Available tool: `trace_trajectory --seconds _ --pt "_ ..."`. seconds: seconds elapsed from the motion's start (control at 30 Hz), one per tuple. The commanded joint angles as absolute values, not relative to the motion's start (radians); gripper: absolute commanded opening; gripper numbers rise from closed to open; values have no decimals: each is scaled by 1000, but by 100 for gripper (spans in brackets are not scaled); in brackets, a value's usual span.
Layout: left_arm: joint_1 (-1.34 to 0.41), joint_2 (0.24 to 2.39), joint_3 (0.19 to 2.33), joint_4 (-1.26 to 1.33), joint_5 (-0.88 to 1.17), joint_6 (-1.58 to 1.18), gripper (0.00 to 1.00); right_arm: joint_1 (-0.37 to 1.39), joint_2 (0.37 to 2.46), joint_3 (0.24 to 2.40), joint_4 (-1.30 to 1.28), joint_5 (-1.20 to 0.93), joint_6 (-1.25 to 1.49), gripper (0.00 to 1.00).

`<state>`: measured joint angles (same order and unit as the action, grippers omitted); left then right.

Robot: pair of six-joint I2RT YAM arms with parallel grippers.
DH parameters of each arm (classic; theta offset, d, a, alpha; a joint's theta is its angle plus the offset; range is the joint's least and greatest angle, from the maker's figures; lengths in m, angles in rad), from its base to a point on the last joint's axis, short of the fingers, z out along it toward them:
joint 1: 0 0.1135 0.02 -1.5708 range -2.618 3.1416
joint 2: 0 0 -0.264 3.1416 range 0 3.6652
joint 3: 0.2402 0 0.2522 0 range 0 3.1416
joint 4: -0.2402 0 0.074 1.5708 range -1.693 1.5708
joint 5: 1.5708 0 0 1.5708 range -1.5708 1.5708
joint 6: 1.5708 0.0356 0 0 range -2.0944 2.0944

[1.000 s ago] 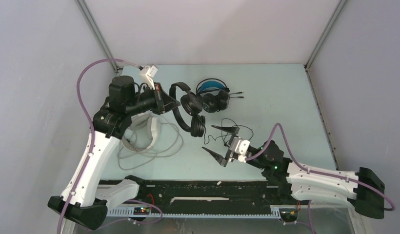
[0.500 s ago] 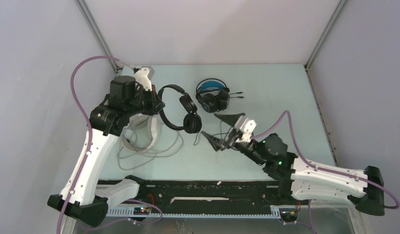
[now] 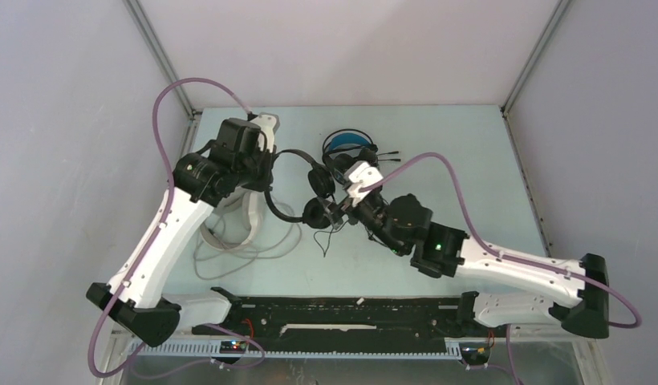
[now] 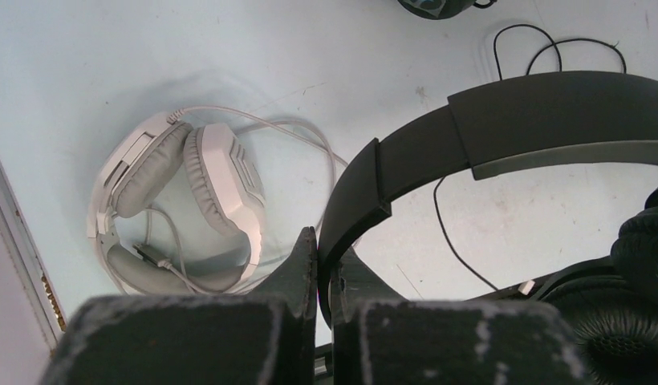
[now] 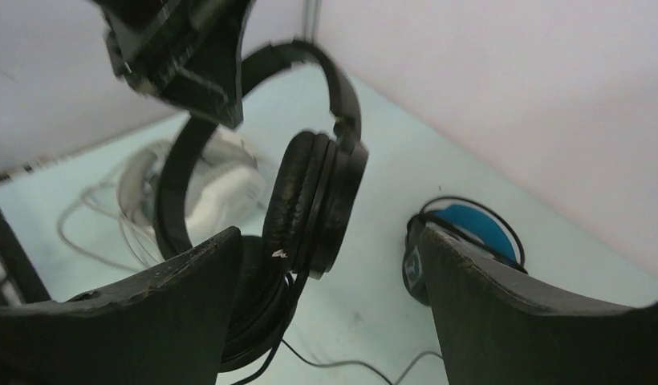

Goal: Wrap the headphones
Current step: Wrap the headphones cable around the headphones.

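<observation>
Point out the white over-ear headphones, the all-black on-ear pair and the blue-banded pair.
white over-ear headphones (image 4: 221, 180): left wrist view, ear cup
all-black on-ear headphones (image 5: 314, 200): right wrist view, ear cup
blue-banded black headphones (image 5: 472, 226): right wrist view, blue band

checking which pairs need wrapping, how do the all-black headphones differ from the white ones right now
The all-black headphones are held up by the headband, clamped in the left pincer; the white headphones lie flat on the table, unheld. The right pincer, open, is right at the black pair's ear cups; no pincer is at the white pair. Both are wired and unwrapped.
</observation>
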<state>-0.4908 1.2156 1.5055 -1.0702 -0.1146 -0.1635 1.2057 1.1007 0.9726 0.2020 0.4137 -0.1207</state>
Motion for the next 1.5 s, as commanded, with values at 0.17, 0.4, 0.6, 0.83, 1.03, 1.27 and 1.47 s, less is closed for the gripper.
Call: trace_trajectory --seconds 0.17,0.4,0.6,0.83,1.03,1.27,1.47 --pt "-529 1240 1618 -1157 -127 -140 0 1224 1246 1017 203 546 -314 80" --pt "-538 1247 1593 -1187 -152 -106 0 1241 1316 1017 324 531 -447 66" --pt "-538 1260 1596 -1182 -126 -100 0 1252 1357 1014 377 514 -523 24" --pt "-544 1294 1646 -1243 -109 -86 0 1253 1346 908 445 398 -895 14" --pt "-545 1278 1619 -1222 -119 -97 0 1253 1321 875 425 393 -942 34" --pt "-544 1358 1666 -1261 -210 -118 0 1330 1218 874 138 404 -868 71" --pt "-545 1361 1670 -1265 -202 -122 0 1419 1127 878 52 306 -929 81"
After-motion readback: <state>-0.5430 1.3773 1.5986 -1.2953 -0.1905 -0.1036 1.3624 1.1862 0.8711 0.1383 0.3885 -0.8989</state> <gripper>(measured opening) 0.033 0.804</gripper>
